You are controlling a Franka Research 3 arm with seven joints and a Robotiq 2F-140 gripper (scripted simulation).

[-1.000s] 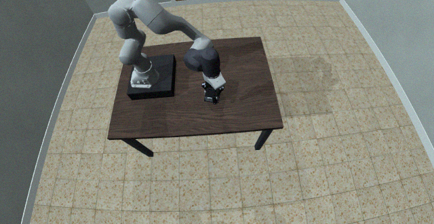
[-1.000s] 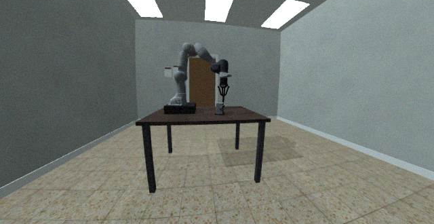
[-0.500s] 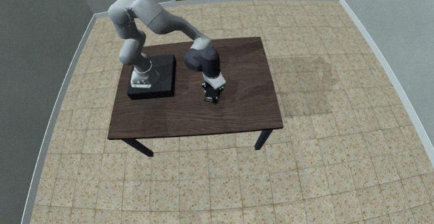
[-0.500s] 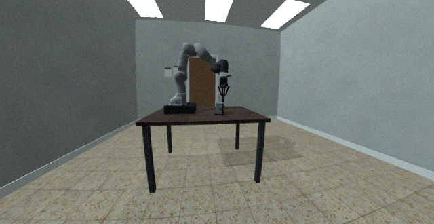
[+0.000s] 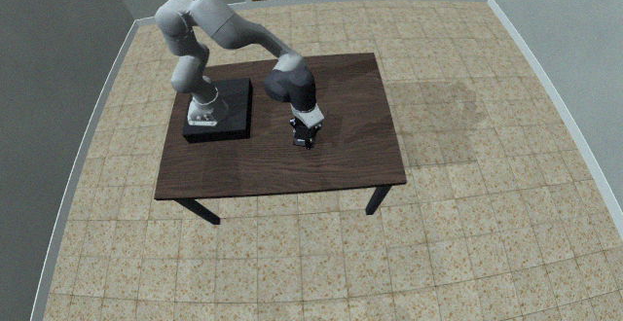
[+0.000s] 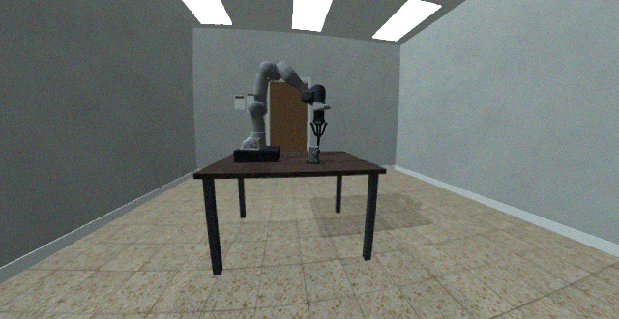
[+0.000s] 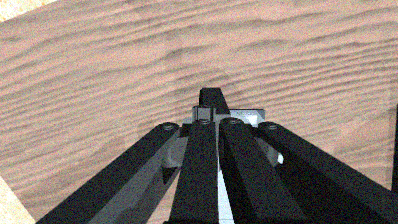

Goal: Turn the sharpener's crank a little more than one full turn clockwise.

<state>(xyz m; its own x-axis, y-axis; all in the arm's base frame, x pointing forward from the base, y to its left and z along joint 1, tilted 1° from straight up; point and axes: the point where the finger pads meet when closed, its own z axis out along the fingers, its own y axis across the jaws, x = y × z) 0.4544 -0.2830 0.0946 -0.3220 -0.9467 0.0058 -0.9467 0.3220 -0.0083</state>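
Note:
The sharpener [image 6: 313, 155] [image 7: 248, 116] is a small grey box standing upright near the middle of the dark wooden table [image 5: 292, 175] [image 6: 348, 164] [image 7: 100, 75]. In the wrist view a dark piece, probably its crank, sticks out just beyond my fingertips. My gripper [image 5: 304, 142] [image 6: 318, 140] [image 7: 210, 102] points straight down onto the top of the sharpener. Its fingers are pressed together, and I see nothing clamped between them. In the top view the gripper hides most of the sharpener.
The arm's black base block [image 5: 238, 112] [image 6: 256, 155] sits on the table's left rear part. Around the table is tiled floor [image 5: 438, 238]. A brown door [image 6: 287, 116] stands in the back wall.

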